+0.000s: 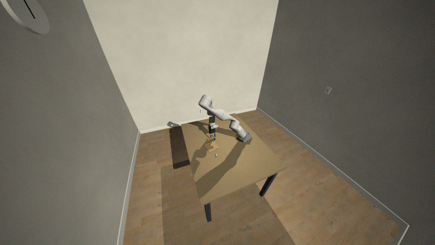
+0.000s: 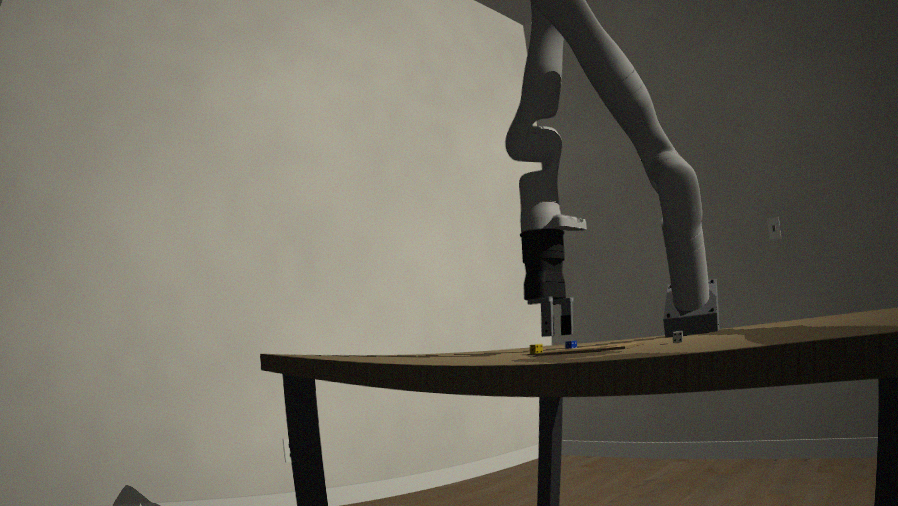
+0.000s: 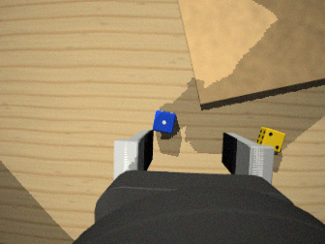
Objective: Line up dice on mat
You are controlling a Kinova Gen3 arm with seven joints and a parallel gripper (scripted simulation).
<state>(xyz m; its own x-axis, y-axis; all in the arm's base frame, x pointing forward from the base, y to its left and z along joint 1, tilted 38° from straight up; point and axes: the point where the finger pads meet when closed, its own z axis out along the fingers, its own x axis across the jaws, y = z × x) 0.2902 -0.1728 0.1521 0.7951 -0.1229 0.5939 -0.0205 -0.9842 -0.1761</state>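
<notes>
A blue die lies on the table, one pip on top, just ahead of the left finger in the wrist view. A yellow die lies on the table, two pips on top, outside the right finger. A white die stands on the table on the mat's other side; its top number is too small to read. The tan mat lies flat and bears no die. My gripper is open and empty, pointing down above the table near both dice.
The robot's base stands on the table, to the right of the mat in the top view. The mat's near corner lies between the blue and yellow dice in the wrist view. Arm shadows cross the table and mat.
</notes>
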